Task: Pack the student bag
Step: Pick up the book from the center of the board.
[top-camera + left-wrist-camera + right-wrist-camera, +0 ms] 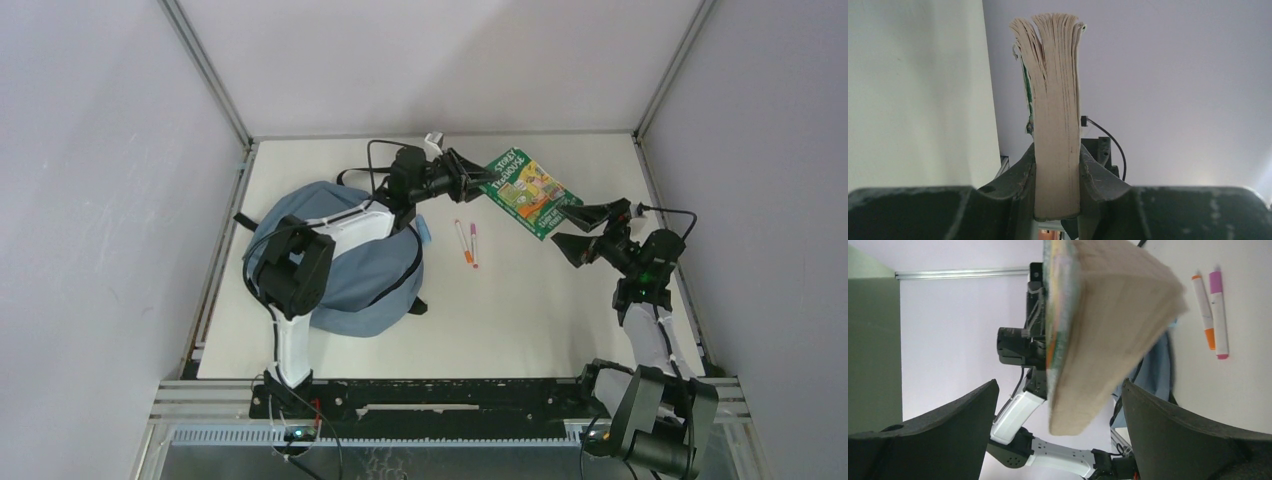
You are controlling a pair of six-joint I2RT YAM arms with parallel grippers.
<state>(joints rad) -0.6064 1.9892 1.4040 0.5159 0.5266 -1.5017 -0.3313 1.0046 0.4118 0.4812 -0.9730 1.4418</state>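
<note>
Left gripper [478, 182] clamps the book [525, 193] aloft; right gripper [576, 228] gapes wide around its far end, grasping nothing. Student bag [365, 285] sits left on the desk [520, 320]. Book and two markers [468, 243] not yet packed.

Top view: left arm [295, 265] covers much of student bag [370, 290]; book [528, 192] cover print mostly too small to read. Right wrist: book top cut by frame edge, bag just a sliver behind it. Left wrist: book edge-on, cover nearly hidden.
</note>
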